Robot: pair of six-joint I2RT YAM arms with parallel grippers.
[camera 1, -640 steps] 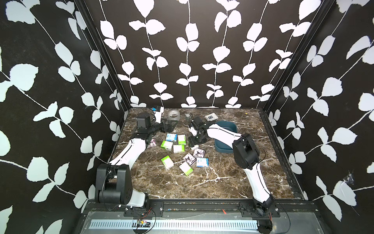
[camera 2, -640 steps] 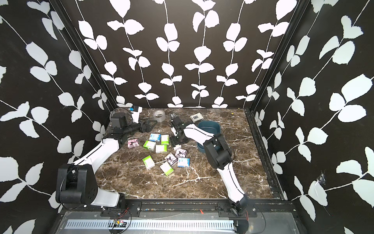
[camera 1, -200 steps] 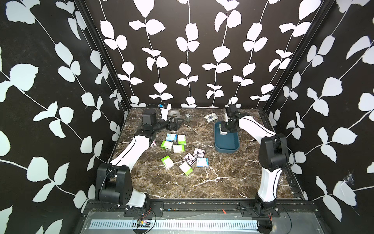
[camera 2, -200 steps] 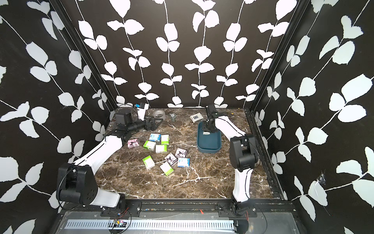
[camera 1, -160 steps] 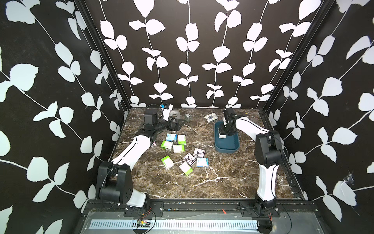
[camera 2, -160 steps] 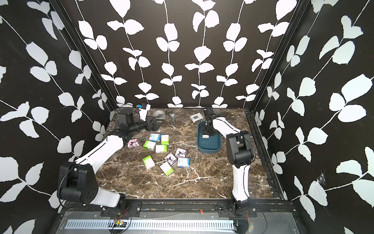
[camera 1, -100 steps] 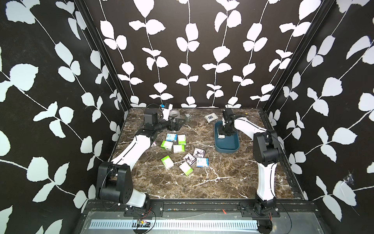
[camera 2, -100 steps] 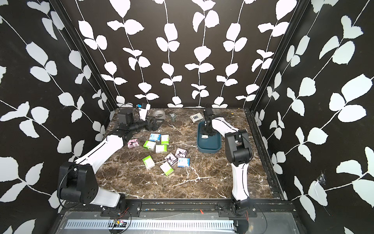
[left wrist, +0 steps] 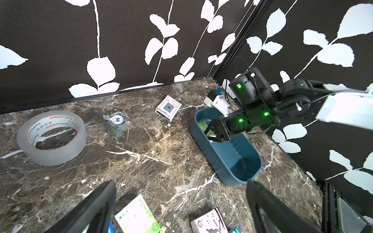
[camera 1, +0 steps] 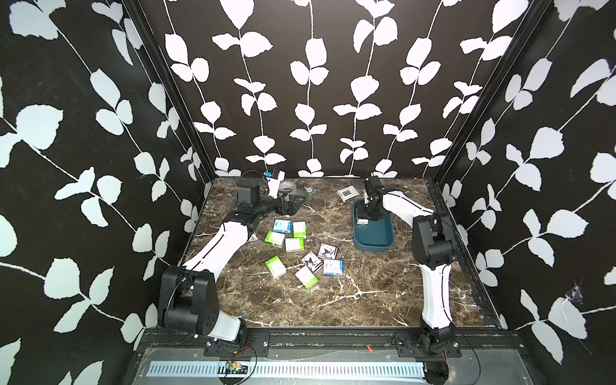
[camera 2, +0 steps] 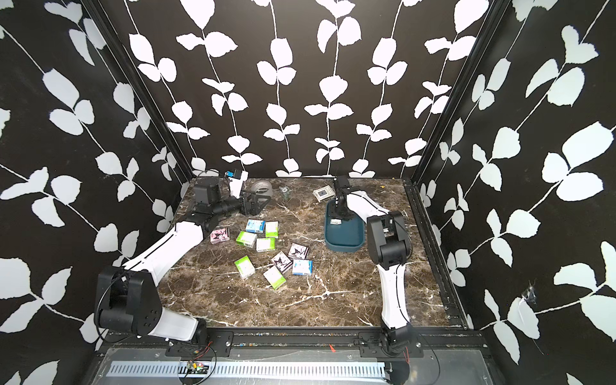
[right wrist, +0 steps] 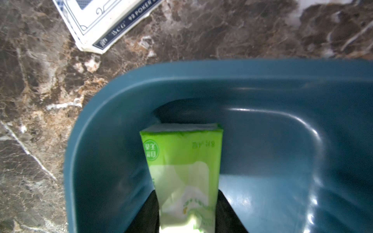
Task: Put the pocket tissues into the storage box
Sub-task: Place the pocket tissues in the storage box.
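The right gripper's [right wrist: 186, 217] two black fingers [right wrist: 145, 213] stood closed against the two long sides of a green pack [right wrist: 181, 161] of pocket tissues, with no gap showing on either side; whether they pressed firmly or only lightly could not be told. The pack ran on from the fingertips with its long axis in line with them, its free short end down near the floor of the storage box [right wrist: 101, 141], close to the end wall. Beyond that wall, on the marble table [right wrist: 30, 100], lay a white card box [right wrist: 105, 20]. In a top view the gripper hung over the 12 o'clock end of the storage box [camera 1: 373, 248]. Since the pack was already inside the walls, the likely next step was simply to part the fingers and lift straight out. The loose packs [camera 1: 294, 244] lay scattered flat at about 9 o'clock from the box, well apart from it, at mixed angles. The left gripper [camera 1: 290, 205] hovered just at the 12 o'clock edge of that scatter, beside the tape roll [left wrist: 50, 137], with its fingers [left wrist: 96, 207] spread wide and empty, so the left arm was plainly the nearer one for the next pack.
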